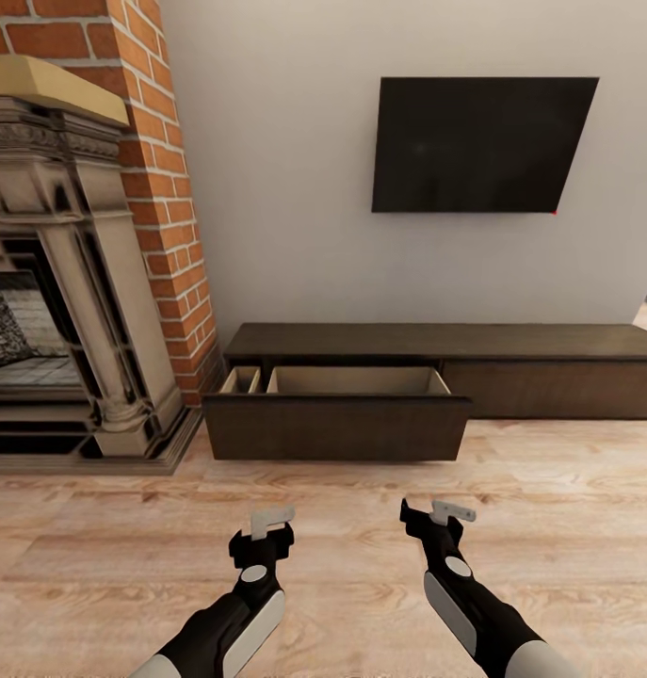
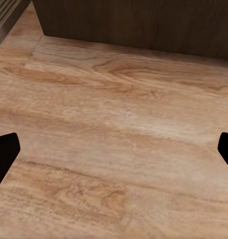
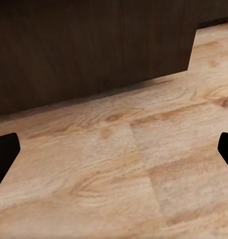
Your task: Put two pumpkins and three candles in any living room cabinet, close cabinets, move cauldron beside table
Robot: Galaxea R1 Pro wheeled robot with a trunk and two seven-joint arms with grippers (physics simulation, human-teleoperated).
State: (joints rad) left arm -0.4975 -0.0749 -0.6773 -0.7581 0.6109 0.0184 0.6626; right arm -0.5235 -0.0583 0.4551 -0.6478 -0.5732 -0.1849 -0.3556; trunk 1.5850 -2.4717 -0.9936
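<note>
Long dark-brown cabinet [image 1: 436,363] low against the wall, under the black TV [image 1: 478,144], right of the brick fireplace [image 1: 73,273]. Left drawer [image 1: 337,424] of the cabinet pulled out wide, pale inside, nothing seen in it. Left pincer [image 1: 271,524] and right pincer [image 1: 439,513] out over the wood floor [image 1: 549,527] near that drawer, both open, both empty.

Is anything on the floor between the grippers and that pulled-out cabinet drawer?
Nothing visible. Bare wood floor lies between the left gripper, the right gripper and the open drawer of the cabinet. Both grippers are open and hold nothing.
</note>
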